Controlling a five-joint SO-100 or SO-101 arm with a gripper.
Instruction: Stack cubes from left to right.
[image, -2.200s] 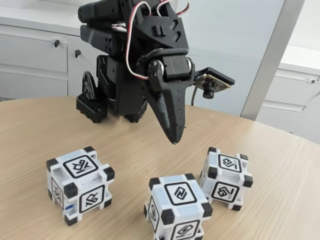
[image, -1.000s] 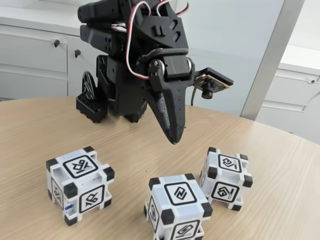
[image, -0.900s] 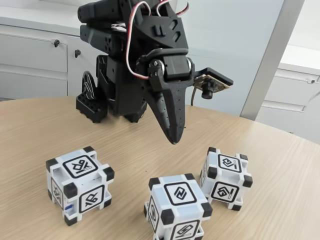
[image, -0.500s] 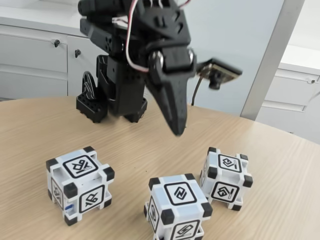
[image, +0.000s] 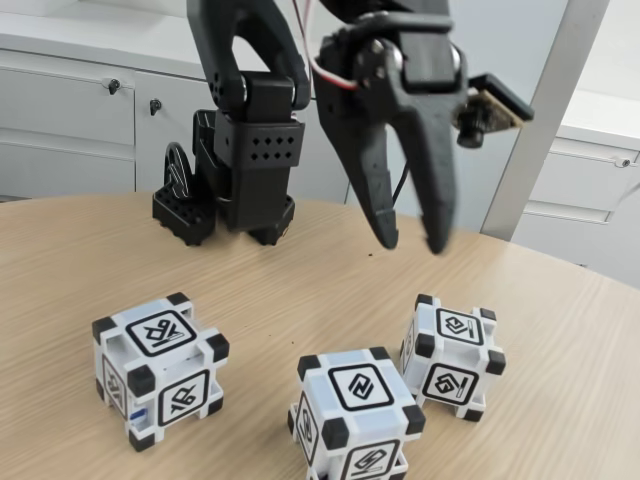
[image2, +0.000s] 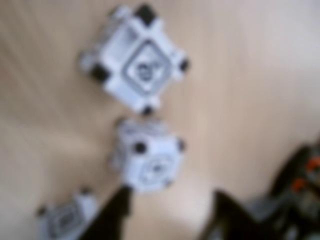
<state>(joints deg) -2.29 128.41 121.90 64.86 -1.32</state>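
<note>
Worktop: a pale wood-grain surface with a rounded edge, carrying the arm and all three cubes; white cabinets stand behind it at about 10 o'clock in the fixed view.

Arm: a black jointed arm, its base planted on the worktop toward 11 o'clock of the fixed view, red and white wires looping near its upper joint. A small camera sticks out from its wrist at 2 o'clock.

Fingers: two long black prongs pointing down, spread apart with clear daylight between them and nothing held. Their tips hang in the air above the worktop, up at 12 o'clock from the right-hand cube. In the wrist view the fingers come in from the bottom edge, blurred, again parted.

Left cube: sitting on the worktop at 8 o'clock of the fixed view, well apart from the other two, white with black corner blocks and a framed glyph on each face.

Middle cube: on the worktop at 6 o'clock, nearest the fixed camera, its bottom cut by the frame edge.

Right cube: on the worktop at 4 o'clock, just beside the middle cube; I cannot tell whether they touch.

Wrist view: badly out of focus, three cubes in a loose line.
</note>
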